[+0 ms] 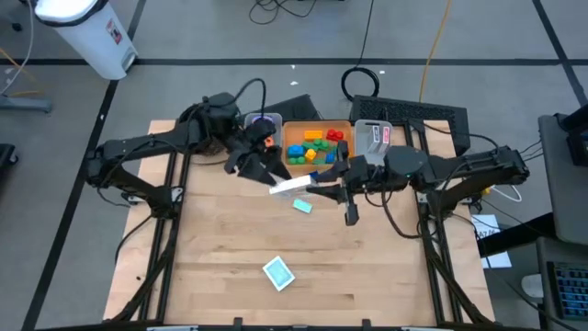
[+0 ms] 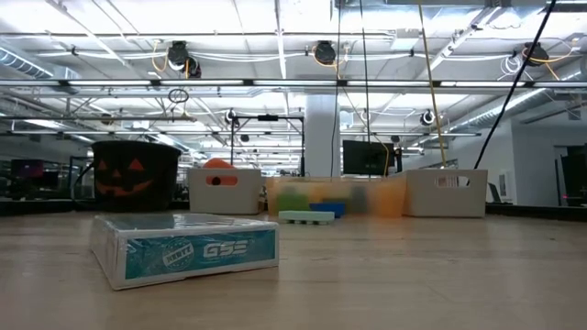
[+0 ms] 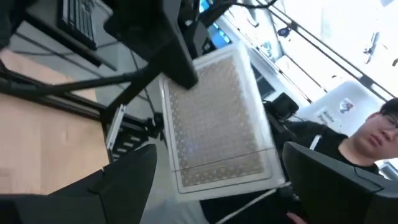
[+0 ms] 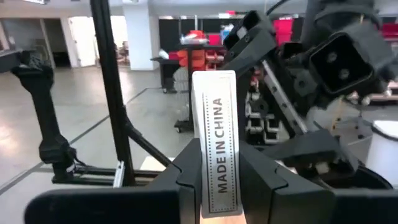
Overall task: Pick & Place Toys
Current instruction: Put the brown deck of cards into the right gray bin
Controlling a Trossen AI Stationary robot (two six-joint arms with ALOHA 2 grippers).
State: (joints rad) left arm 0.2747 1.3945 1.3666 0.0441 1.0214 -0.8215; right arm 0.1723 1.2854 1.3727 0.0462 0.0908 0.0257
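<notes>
Card (image 4: 216,149), white, edge-on in the right gripper (image 4: 217,180), fingers closed on it, lifted just near of the orange bin (image 1: 317,147). We see the left gripper (image 3: 217,180) spread wide beside it, gripping nothing.

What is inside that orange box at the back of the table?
The orange rectangular bin holds a heap of small plastic bricks in green, blue, yellow, red and orange. Whatever lies beneath the heap is covered, and the dark right gripper hides the right end of the bin's front edge.
</notes>
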